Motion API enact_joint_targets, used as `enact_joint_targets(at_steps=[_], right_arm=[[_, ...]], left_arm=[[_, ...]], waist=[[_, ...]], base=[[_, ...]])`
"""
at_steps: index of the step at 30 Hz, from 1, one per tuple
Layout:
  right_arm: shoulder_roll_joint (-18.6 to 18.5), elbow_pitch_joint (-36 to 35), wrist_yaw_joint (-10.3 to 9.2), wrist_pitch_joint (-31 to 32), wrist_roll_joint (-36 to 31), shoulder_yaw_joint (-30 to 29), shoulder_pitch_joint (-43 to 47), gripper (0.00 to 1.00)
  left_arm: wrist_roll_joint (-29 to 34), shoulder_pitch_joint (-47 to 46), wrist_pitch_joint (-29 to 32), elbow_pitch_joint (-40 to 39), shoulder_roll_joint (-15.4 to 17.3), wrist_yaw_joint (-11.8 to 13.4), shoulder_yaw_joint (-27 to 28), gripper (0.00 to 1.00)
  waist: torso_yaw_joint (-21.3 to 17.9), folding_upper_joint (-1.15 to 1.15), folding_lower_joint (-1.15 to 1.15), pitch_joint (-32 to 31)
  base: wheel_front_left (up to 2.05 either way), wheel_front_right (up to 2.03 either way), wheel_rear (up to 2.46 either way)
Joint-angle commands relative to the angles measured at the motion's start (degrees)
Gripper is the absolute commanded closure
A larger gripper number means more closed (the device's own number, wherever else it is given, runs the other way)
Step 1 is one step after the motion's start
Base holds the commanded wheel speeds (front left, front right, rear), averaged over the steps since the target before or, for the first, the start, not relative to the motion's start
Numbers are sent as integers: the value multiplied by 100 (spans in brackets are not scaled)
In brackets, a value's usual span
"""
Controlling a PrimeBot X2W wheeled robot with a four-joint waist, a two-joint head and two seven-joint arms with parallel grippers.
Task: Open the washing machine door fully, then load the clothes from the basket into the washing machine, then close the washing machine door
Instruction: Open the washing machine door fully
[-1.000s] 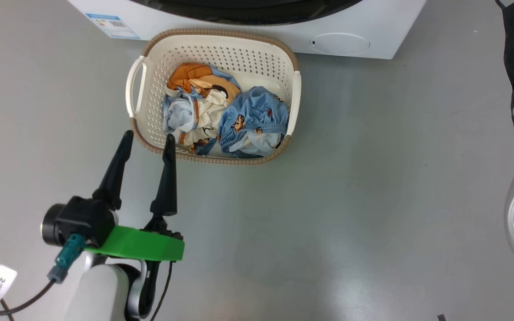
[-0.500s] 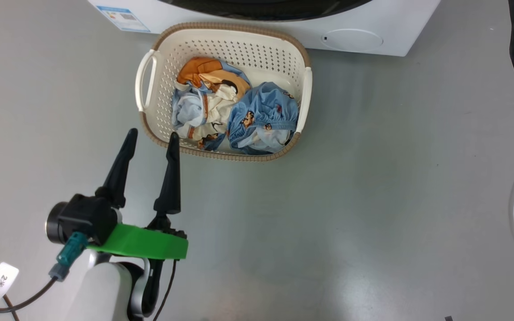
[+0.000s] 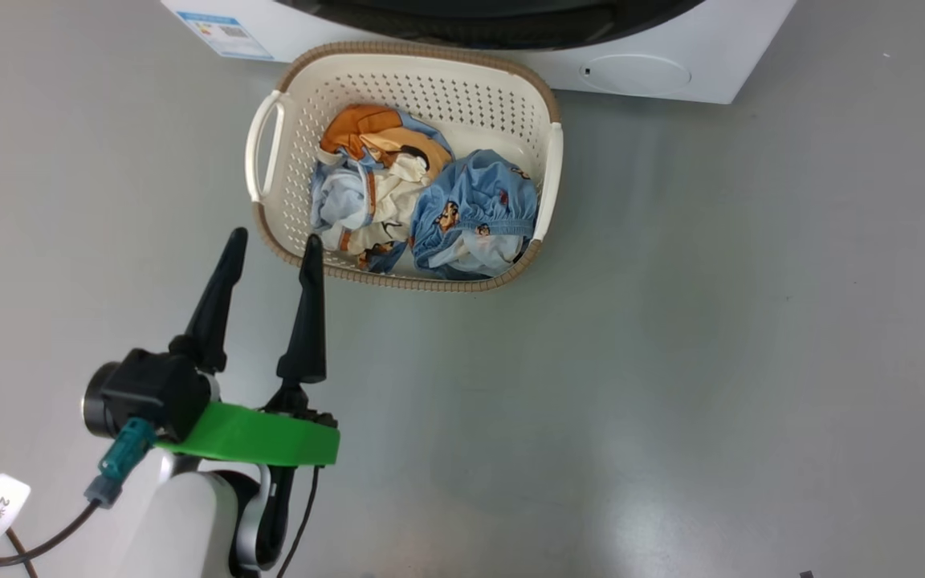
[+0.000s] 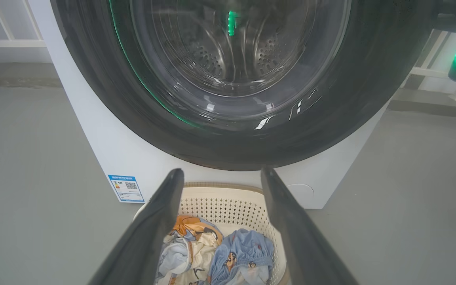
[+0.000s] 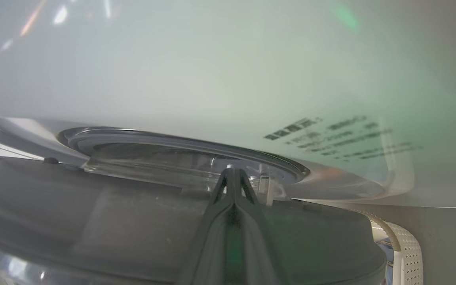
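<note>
Pincer, left point(image 3: 274, 237): two long dark tapered fingers, spread wide, holding nothing. It is poised over the smooth grey floor point(image 3: 671, 361), just short of the basket's near left corner.

Basket point(image 3: 430, 92): cream plastic with perforated walls, a brown woven-look rim and looped side handles. It stands on the floor close against the washing machine's front.

Clothes point(image 3: 430, 201): soft and crumpled, in light blue with small bear prints, cream and orange. All are heaped in the basket; none loaded yet.

Washing machine point(image 3: 711, 48): white, boxy and smooth, with a blue label sticker point(image 3: 224, 32) and a round hatch point(image 3: 637, 72) low on the front.

Door point(image 4: 236, 59): glossy black ring around a clear bulging glass, with the steel drum visible through it. It looks only slightly ajar.

Pincer, right point(image 5: 234, 174): fingers pressed together, gripping nothing, tip at the door's dark grey inner rim. Contact cannot be told.

Handling note: the step in hand is judged to be door opening. Keep the closed tip hooked behind the rim and sweep along the hinge's arc, since the gloss is likely slippery. Hold the left pincer back until the door stands wide.
</note>
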Motion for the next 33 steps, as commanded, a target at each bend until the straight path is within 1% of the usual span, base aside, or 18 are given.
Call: enact_joint_targets(at_steps=[1, 4, 10, 16, 20, 26, 33], right_arm=[[289, -170, 11, 205, 88, 102, 16, 100], [289, -333, 11, 495, 185, 105, 153, 100], [289, -823, 11, 1323, 447, 182, 543, 100], [289, -1376, 11, 1847, 724, 344, 967, 100], [289, -1734, 11, 2178, 922, 563, 1335, 100], [289, -2120, 11, 2478, 1234, 911, 1754, 100], [289, -2656, 11, 2910, 1797, 1447, 2351, 100]], left_arm=[[-5, -9, -35, -171, 114, 26, 224, 0], [3, 13, -35, -202, 114, 14, 237, 0], [54, 76, -35, -304, 114, -30, 324, 0], [138, 135, -35, -314, 114, -81, 375, 0], [154, 189, -35, -319, 114, -89, 386, 0], [169, 258, -35, -329, 114, -92, 415, 0], [202, 322, -35, -328, 114, -104, 439, 0]], waist=[[-29, 0, 0, -25], [-59, 0, 0, -67], [-113, 0, 0, -161], [-139, 0, 0, -243], [-140, 0, 0, -342], [-160, 0, 0, -445], [-172, 0, 0, -606]], base=[[0, 0, 0], [0, 0, 0], [0, 0, 0], [0, 0, 0], [0, 0, 0], [0, 0, 0], [0, 0, 0]])
